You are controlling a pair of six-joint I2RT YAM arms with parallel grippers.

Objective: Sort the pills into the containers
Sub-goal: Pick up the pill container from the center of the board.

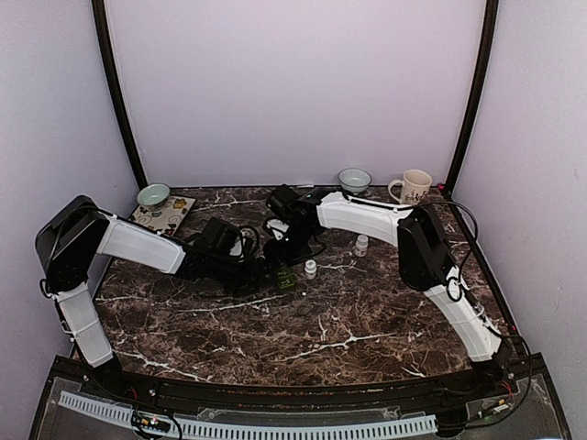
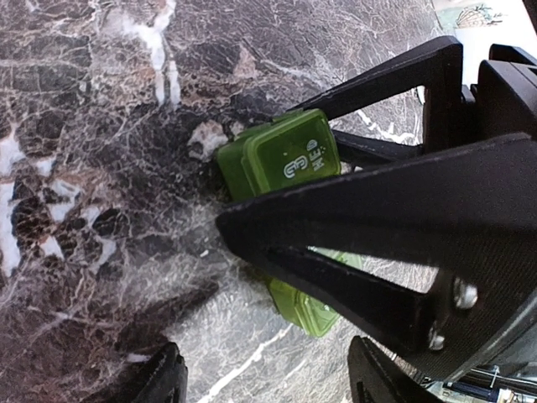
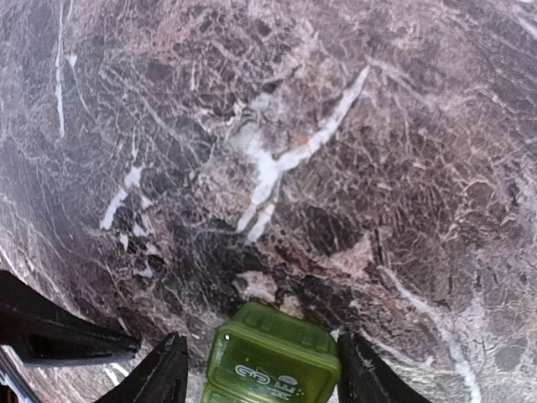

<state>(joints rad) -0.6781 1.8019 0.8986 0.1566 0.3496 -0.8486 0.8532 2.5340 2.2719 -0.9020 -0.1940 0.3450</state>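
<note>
A green pill organiser (image 1: 285, 279) lies on the dark marble table. In the right wrist view the organiser (image 3: 273, 361) sits between my right gripper's (image 3: 262, 378) open fingers, with a gap on its left and the right finger at its edge. In the left wrist view its closed lid (image 2: 287, 159) lies ahead of my left gripper (image 2: 264, 378), which is open and empty, and the right gripper's black fingers (image 2: 394, 210) cross over it. From above, my left gripper (image 1: 255, 273) and right gripper (image 1: 280, 264) meet at the organiser. No loose pills show.
Two small white bottles (image 1: 310, 268) (image 1: 361, 244) stand right of the organiser. At the back are a green bowl (image 1: 153, 194) beside a patterned mat (image 1: 165, 214), a second bowl (image 1: 354, 179) and a white mug (image 1: 413, 186).
</note>
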